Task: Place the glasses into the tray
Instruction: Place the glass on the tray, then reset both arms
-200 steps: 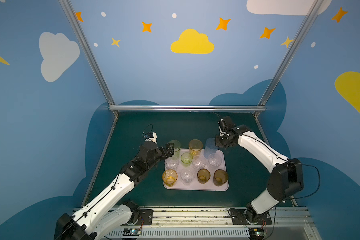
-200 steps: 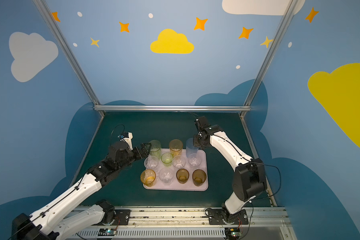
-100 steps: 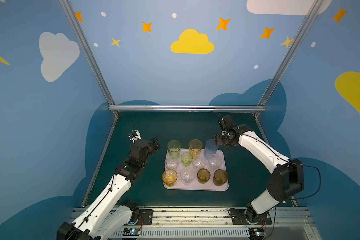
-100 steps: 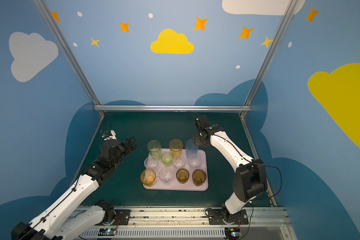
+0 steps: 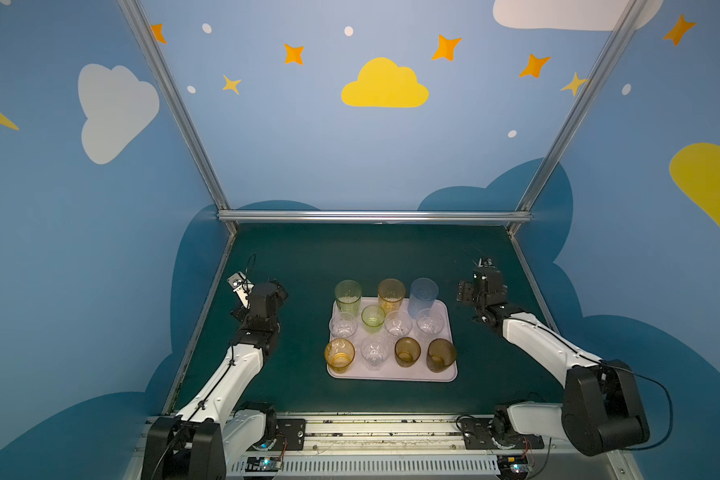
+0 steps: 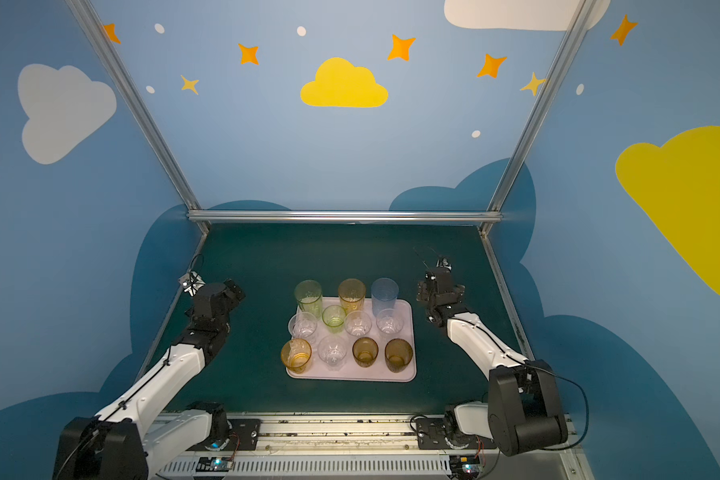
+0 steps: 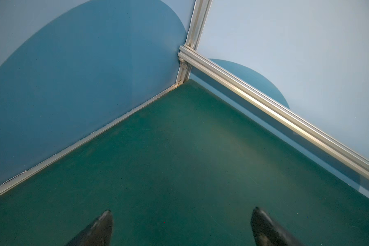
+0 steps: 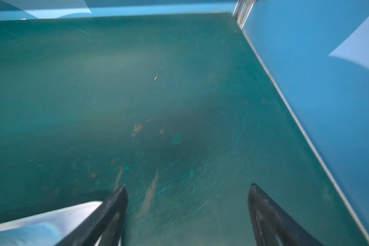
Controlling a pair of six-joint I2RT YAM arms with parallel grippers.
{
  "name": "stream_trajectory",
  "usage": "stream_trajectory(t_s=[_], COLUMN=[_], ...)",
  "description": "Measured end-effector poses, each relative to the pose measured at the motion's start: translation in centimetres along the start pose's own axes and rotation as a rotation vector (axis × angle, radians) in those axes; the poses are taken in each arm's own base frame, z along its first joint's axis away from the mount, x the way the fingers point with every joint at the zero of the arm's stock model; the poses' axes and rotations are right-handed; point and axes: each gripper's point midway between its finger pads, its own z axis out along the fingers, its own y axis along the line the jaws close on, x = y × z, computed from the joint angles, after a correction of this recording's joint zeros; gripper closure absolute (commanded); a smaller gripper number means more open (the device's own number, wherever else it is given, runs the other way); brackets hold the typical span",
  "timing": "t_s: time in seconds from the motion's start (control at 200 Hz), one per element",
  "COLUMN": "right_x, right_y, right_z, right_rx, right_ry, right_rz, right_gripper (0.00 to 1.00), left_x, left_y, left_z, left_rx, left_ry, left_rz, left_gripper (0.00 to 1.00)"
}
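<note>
The pale pink tray (image 5: 391, 375) (image 6: 350, 375) lies mid-table and holds several glasses in both top views. At its far edge stand a tall green glass (image 5: 348, 296), a tall amber one (image 5: 390, 294) and a tall pale blue one (image 5: 422, 297) (image 6: 384, 296). Short clear, green, amber and brown glasses fill the nearer rows. My left gripper (image 5: 279, 291) (image 7: 182, 209) hangs open left of the tray, over bare mat. My right gripper (image 5: 466, 291) (image 8: 188, 185) hangs open right of the blue glass, holding nothing.
The green mat (image 5: 350, 257) is walled by blue panels and aluminium rails (image 5: 371, 216) at the back and sides. A pale blurred shape (image 8: 41, 223) shows beside one right finger; I cannot tell what it is. The arm bases sit on the front rail (image 5: 371, 432).
The right gripper opened, let go of the pale blue glass and drew off to the right. The left gripper pulled back from the tall green glass toward the left wall.
</note>
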Motion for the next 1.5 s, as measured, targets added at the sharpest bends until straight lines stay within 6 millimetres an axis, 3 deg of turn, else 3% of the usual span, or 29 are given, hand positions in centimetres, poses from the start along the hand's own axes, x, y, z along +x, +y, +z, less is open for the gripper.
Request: stream_trajectory(t_s=[0.12,0.225,0.436,0.546,0.761,0.926,1.127,1.322,1.497], right_x=[-0.3,0.9,3.7,3.6,2.7,3.7,2.4,2.5,2.5], right_y=[-1.0,-2.1,-3.5,-3.8,-3.9,-4.0,-2.2,-1.8,-1.7], right_z=[-0.7,-1.0,1.0,1.9,3.0,4.2,4.7,4.7,4.7], right_rx=[0.021,0.036,0.074,0.082,0.043,0.019,-0.067,-0.089,-0.097], right_ry=[-0.096,-0.143,-0.123,-0.14,-0.201,-0.168,-0.18,-0.176,-0.176], right_rz=[0.023,0.053,0.06,0.061,0.076,0.076,0.043,0.029,0.027], right_gripper=[0.12,0.12,0.12,0.12,0.12,0.12,0.12,0.12,0.12], left_x=[1.0,2.1,4.8,5.0,4.1,4.3,4.6,5.6,6.2], left_y=[0.8,1.2,2.1,2.8,4.2,3.7,1.9,-0.5,-1.2], left_z=[0.6,1.1,3.7,4.9,5.3,5.5,5.8,7.1,6.8], left_rx=[-0.008,0.004,-0.051,-0.113,-0.161,-0.138,-0.043,0.048,0.108], left_ry=[0.001,-0.002,0.043,0.027,-0.014,-0.008,0.009,0.076,0.082], left_rz=[0.081,0.12,0.197,0.192,0.135,0.142,0.175,0.24,0.259], left_gripper=[0.0,0.0,0.0,0.0,0.0,0.0,0.0,0.0,0.0])
